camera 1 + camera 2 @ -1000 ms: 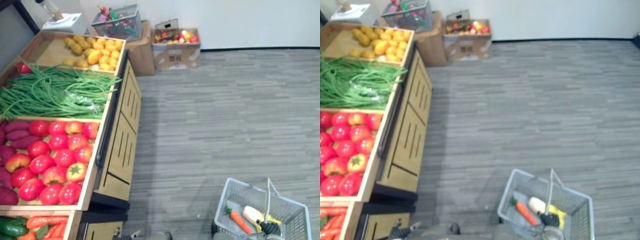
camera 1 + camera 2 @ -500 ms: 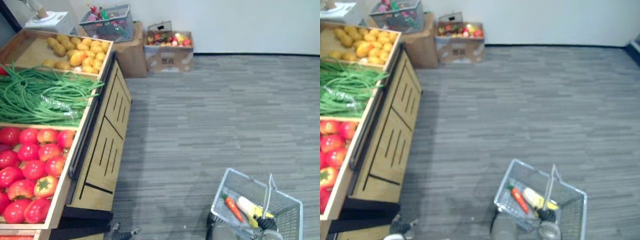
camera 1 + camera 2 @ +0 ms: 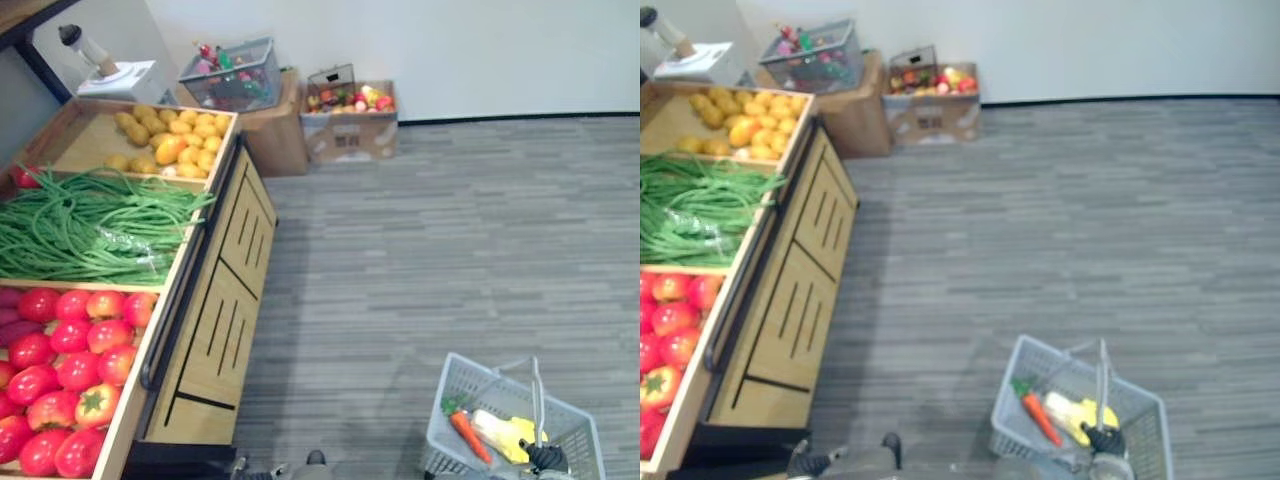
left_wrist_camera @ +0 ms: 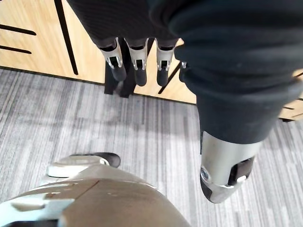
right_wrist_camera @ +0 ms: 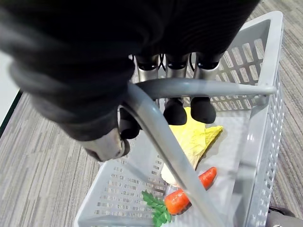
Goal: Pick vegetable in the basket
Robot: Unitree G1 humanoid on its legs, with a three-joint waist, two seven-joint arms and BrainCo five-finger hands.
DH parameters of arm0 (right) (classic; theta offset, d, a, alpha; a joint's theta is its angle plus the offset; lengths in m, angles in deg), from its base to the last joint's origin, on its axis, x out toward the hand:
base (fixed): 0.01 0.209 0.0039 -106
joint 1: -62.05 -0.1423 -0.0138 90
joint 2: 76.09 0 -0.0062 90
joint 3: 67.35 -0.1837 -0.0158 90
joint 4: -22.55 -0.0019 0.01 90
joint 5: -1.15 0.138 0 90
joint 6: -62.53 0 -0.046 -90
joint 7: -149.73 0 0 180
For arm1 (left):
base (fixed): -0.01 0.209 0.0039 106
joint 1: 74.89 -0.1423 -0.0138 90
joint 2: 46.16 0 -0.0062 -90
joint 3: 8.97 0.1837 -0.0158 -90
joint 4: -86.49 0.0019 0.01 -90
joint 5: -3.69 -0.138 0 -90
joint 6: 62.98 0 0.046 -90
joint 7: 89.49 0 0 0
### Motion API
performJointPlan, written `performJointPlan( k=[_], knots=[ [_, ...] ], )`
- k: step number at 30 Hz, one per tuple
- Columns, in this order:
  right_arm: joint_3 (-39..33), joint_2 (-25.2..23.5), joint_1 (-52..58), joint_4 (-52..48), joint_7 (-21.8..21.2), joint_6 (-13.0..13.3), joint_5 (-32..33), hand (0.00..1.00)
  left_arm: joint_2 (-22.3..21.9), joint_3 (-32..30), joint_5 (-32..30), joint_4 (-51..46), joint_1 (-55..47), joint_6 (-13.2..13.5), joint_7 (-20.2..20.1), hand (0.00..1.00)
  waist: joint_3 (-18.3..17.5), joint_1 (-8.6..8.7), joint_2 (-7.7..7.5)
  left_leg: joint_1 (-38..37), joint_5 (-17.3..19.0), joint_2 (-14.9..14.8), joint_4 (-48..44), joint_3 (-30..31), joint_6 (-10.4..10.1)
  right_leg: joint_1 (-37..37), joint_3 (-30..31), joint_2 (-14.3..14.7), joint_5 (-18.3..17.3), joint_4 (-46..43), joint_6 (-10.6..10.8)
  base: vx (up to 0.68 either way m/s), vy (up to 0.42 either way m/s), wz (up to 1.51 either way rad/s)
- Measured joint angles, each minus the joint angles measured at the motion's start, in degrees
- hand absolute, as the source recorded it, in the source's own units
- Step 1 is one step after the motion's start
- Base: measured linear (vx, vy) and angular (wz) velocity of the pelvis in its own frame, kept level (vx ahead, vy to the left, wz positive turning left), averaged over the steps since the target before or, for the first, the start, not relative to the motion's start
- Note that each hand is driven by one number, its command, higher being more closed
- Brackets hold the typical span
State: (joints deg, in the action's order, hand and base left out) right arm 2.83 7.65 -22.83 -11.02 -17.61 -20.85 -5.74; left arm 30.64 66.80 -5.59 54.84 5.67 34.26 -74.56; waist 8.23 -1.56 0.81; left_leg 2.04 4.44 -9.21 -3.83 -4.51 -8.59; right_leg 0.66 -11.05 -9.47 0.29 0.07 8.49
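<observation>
Right hand (image 5: 176, 109) grips the curved grey plastic handle (image 5: 189, 88) of a grey slotted plastic basket (image 3: 447, 425), with fingers wrapped over the bar and the thumb tucked beneath it. The basket is at the robot's right side above the grey striped carpet floor (image 3: 450, 230). Inside it lie an orange carrot with a green leafy top (image 3: 468, 437) and, just beside it, a pale vegetable wrapped in yellow leaves (image 3: 506, 434). The two seem to touch near the middle of the basket.

The left hand (image 4: 138, 71) hangs loose with straight fingers, grasping nothing, close to the lower front of a light wooden produce stand (image 3: 222, 300). The stand's trays carry yellow rounded produce (image 3: 170, 140), long green beans (image 3: 90, 220) and red tomatoes (image 3: 70, 350), with dark purple tubers (image 3: 12, 300) at the far left edge. By the far wall sit an open cardboard box of mixed produce (image 3: 348, 115) and a grey plastic basket (image 3: 232, 75) on another box.
</observation>
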Motion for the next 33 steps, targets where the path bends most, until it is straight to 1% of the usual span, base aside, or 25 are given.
performJointPlan(
  k=[1, 2, 4, 6, 8, 10, 12, 14, 16, 17, 18, 19, 22, 26, 33],
  knots=[
    [0.0, -0.5, 0.0, 0.0, 0.0, 0.0, 0.0, 1.0, 1.0, 0.0, 0.0, 0.4, -0.2, -0.2, 0.0, 0.0, -0.1, -0.11, -0.94, -0.5, 0.3, 1.1, 0.2, -1.3, 0.6, 0.1, 1.1, -1.0, 0.4, 0.4, 0.4, 0.03, 0.199, -0.42],
    [0.0, -0.7, 0.2, 0.0, -0.1, 0.0, 0.0, 1.0, 1.3, 0.0, -0.4, 1.1, -0.7, -0.3, -0.1, 0.0, -0.5, -0.08, -1.46, -1.4, 0.7, 2.0, 0.4, -2.8, 1.3, 0.0, 2.4, -1.9, 0.7, 0.8, 0.9, 0.03, 0.182, -0.53],
    [-0.1, -0.6, 0.8, 0.0, -0.1, 0.5, 0.0, 1.0, 1.2, 0.0, -0.5, 1.4, -1.2, -0.3, -0.2, 0.0, -1.1, 0.1, -1.47, -2.5, 1.1, 2.7, 0.8, -4.0, 1.9, 0.1, 3.8, -2.5, 0.8, 0.9, 1.1, 0.04, 0.102, -0.41],
    [-0.9, -0.7, 1.7, 0.5, -0.7, 1.0, 0.0, 1.0, 1.3, -0.3, -0.4, 2.2, -0.7, -0.3, -1.3, 0.0, -1.8, 0.34, -1.19, -3.3, 1.4, 3.4, 1.1, -4.6, 2.2, 0.1, 4.6, -2.7, 0.8, 1.0, 1.1, 0.04, 0.062, -0.22],
    [-2.4, -0.7, 1.9, 2.1, -1.1, 1.0, 0.1, 1.0, 1.4, -0.3, -0.4, 2.7, -0.7, -0.2, -2.2, 0.0, -2.7, 1.13, -1.25, -3.9, 1.4, 3.4, 1.8, -4.9, 2.2, 0.1, 4.7, -2.6, 0.8, 1.3, 1.2, 0.04, 0.008, -0.1],
    [-3.0, -0.7, 2.0, 3.3, -1.7, 0.9, 0.1, 1.0, 1.5, -0.5, 0.1, 2.9, -0.7, -0.2, -2.7, 0.0, -3.0, 1.21, -1.6, -4.5, 1.4, 3.2, 2.5, -5.4, 2.2, -0.1, 4.8, -2.4, 0.8, 1.5, 1.2, 0.04, -0.008, -0.1],
    [-3.7, -0.7, 2.1, 4.4, -2.1, 0.9, 0.2, 1.0, 1.5, -0.9, 0.2, 3.2, -0.7, -0.2, -2.9, 0.0, -3.6, 1.32, -1.42, -4.8, 1.4, 3.3, 2.8, -5.5, 2.2, -0.4, 4.8, -2.3, 0.8, 1.7, 1.2, 0.04, -0.004, -0.05],
    [-4.6, -0.8, 2.3, 5.5, -2.9, 0.6, 0.2, 1.0, 1.5, -0.9, 1.5, 3.2, -0.8, -0.2, -3.6, 0.0, -3.9, 1.3, -1.74, -5.5, 1.4, 3.3, 3.2, -5.4, 2.2, -1.0, 4.5, -2.3, 0.8, 1.9, 1.2, 0.02, 0.001, 0.01],
    [-4.6, -1.1, 2.4, 6.6, -3.3, 0.0, 0.3, 1.0, 1.5, -1.5, 2.3, 3.3, -0.9, -0.2, -4.2, 0.0, -4.3, 1.29, -1.73, -6.5, 1.4, 3.4, 3.7, -5.4, 2.2, -1.9, 4.0, -2.4, 0.8, 2.1, 1.2, 0.0, 0.0, 0.0],
    [-4.6, -1.4, 2.5, 6.8, -3.3, 0.0, 0.3, 1.0, 1.5, -1.5, 2.3, 3.4, -1.0, -0.2, -4.3, 0.0, -4.2, 1.29, -2.21, -6.5, 1.4, 3.4, 3.8, -5.2, 2.2, -2.0, 3.9, -2.4, 0.8, 2.2, 1.2, 0.0, 0.003, 0.07],
    [-4.6, -2.1, 2.5, 7.5, -3.4, -0.1, 0.5, 1.0, 1.7, -1.5, 2.4, 3.7, -0.9, -0.2, -4.6, 0.0, -4.7, 1.26, -2.06, -6.6, 1.4, 3.4, 3.8, -5.0, 2.3, -2.1, 3.6, -2.4, 0.8, 2.4, 1.2, -0.02, -0.004, 0.09],
    [-4.6, -2.7, 2.5, 7.5, -3.4, -0.1, 0.7, 1.0, 1.8, -1.5, 2.5, 4.0, -0.9, -0.2, -4.8, 0.0, -4.9, 1.3, -2.22, -6.6, 1.3, 3.5, 3.9, -4.7, 2.3, -2.2, 3.4, -2.4, 0.8, 2.5, 1.2, -0.02, -0.006, 0.08],
    [-4.5, -4.1, 2.7, 7.9, -3.5, -0.1, 0.7, 1.0, 1.9, -1.5, 4.8, 5.0, -0.9, -0.2, -5.1, 0.0, -5.4, 1.36, -2.45, -6.9, 0.8, 3.5, 4.8, -4.2, 2.3, -2.7, 2.7, -2.4, 0.8, 2.8, 1.2, 0.0, -0.01, 0.11],
    [-4.4, -4.2, 2.5, 9.7, -3.9, 0.0, 0.9, 1.0, 1.9, -1.3, 6.9, 5.6, -0.9, -0.2, -5.2, 0.0, -6.0, 1.28, -2.43, -7.6, 0.3, 3.5, 5.7, -4.1, 2.2, -3.3, 2.2, -2.4, 0.8, 3.0, 1.2, 0.0, -0.005, 0.05],
    [-2.7, -4.5, 2.9, 10.0, -3.9, -0.1, 3.1, 1.0, 2.4, 1.5, 6.9, 7.3, -0.4, -0.1, -5.4, 0.0, -6.4, 1.36, -2.64, -8.6, 0.2, 3.6, 6.4, -4.2, 2.2, -4.1, 2.2, -2.3, 0.8, 3.3, 1.2, 0.0, 0.0, 0.0]
  ],
)
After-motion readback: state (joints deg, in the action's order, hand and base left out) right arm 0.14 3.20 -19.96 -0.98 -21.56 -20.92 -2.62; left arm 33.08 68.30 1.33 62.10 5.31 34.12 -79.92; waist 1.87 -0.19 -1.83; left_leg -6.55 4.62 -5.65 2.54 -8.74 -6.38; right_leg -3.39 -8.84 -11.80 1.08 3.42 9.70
